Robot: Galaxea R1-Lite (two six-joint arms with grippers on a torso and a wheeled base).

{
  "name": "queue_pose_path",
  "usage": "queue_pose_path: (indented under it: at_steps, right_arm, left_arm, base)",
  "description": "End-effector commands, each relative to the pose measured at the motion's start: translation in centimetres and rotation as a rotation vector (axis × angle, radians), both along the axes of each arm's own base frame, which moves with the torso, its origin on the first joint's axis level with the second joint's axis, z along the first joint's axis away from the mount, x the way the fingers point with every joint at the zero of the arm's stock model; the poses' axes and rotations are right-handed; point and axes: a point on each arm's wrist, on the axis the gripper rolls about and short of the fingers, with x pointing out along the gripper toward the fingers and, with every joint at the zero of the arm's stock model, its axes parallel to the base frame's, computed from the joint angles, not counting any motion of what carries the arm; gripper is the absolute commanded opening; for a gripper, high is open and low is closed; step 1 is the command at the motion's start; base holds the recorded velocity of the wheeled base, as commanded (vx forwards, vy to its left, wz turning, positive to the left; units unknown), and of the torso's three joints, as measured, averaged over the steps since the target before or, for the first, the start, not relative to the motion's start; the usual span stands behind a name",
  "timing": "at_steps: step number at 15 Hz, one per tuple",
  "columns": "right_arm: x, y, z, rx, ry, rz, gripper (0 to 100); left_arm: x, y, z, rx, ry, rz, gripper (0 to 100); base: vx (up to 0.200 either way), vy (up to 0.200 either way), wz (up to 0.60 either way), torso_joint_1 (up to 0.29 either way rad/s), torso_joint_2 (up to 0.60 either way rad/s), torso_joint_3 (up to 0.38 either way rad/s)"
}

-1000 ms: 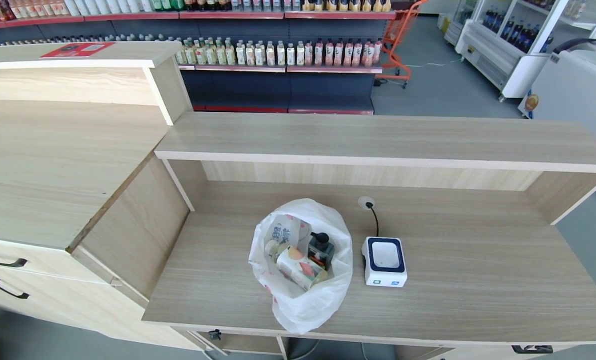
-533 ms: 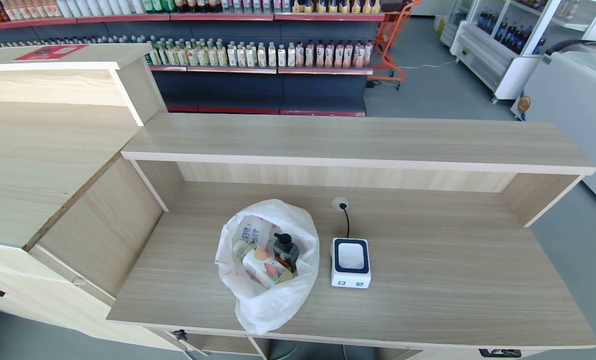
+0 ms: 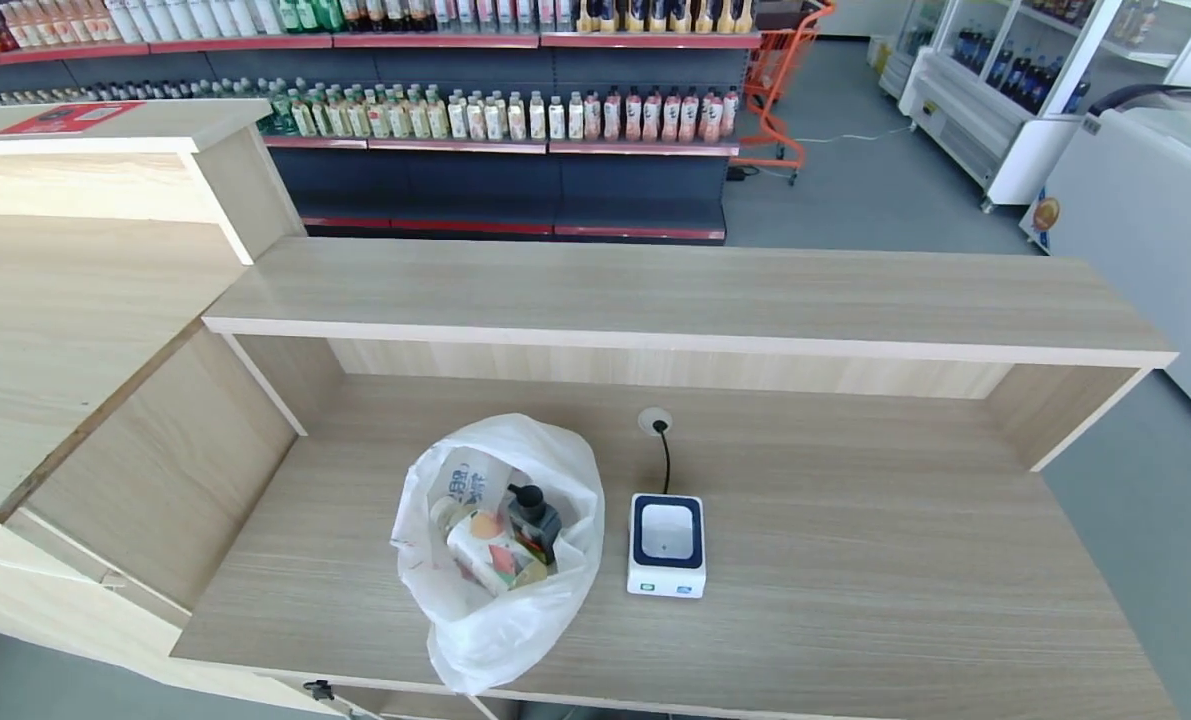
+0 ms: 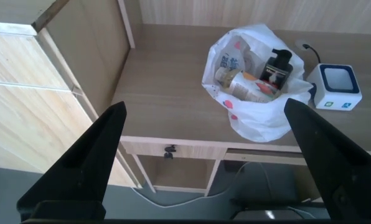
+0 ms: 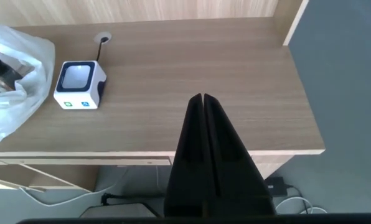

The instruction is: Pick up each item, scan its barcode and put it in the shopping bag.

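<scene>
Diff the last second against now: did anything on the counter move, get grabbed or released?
Only the robot itself moved: the whole scene slid left in its head view. Nothing was taken hold of or let go. The shopping bag stays beside the scanner on the counter, pump bottle and carton inside as before. The left end effector is open, the right end effector shut, both empty.

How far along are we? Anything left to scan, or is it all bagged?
Done: the shopping bag holds a black pump bottle, a printed carton and at least one more pack. In hand: nothing; the left gripper is open and the right gripper is shut on nothing, both back from the counter. Left: apparently nothing, since just the bag and the scanner stand on the counter.
</scene>
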Motion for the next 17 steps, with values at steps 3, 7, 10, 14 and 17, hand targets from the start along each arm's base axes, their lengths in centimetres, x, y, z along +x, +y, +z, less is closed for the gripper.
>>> queue_pose_path:
  at_steps: [3, 7, 10, 14, 17]
  right_arm:
    - [0.02, 0.00, 0.04, 0.001, 0.002, 0.000, 0]
    - [0.03, -0.02, 0.02, 0.054, -0.002, -0.008, 0]
    - [0.03, -0.02, 0.02, 0.056, -0.003, -0.008, 0]
    - [0.03, -0.02, 0.02, 0.054, -0.002, -0.008, 0]
    - [0.03, -0.02, 0.01, 0.053, -0.001, -0.008, 0]
  left_arm:
    - [0.00, 0.00, 0.00, -0.003, 0.000, 0.000, 100]
    - [0.00, 0.00, 0.00, -0.003, 0.000, -0.001, 100]
    - [0.00, 0.00, 0.00, -0.003, 0.000, -0.001, 100]
    - [0.00, 0.00, 0.00, -0.003, 0.000, -0.001, 100]
    - [0.00, 0.00, 0.00, -0.003, 0.000, -0.001, 100]
  base:
    - [0.067, 0.000, 0.00, 0.007, 0.00, -0.004]
    - [0.000, 0.000, 0.00, 0.000, 0.00, 0.000]
    - [0.000, 0.000, 0.00, 0.000, 0.00, 0.000]
    - [0.000, 0.000, 0.00, 0.000, 0.00, 0.000]
    - [0.000, 0.000, 0.00, 0.000, 0.00, 0.000]
